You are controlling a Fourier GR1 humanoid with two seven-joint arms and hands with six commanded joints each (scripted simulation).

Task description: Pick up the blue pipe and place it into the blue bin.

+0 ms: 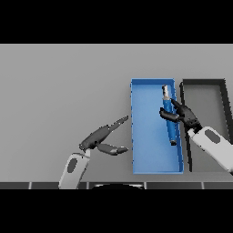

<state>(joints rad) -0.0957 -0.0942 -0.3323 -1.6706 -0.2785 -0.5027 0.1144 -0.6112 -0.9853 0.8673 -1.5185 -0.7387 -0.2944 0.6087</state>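
The right hand [181, 113] has its fingers curled around the long blue pipe [169, 119], over the right side of the flat blue bin [150, 164]. To do this well, lower the pipe flat, then let go gently. The left hand [101, 138] rests on the grey table [63, 91], fingers straight.

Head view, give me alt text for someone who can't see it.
The right robot hand grips a blue pipe over the right side of a long blue bin on a grey table. A dark bin sits just right of the blue one. The left robot hand rests open on the table, left of the blue bin.
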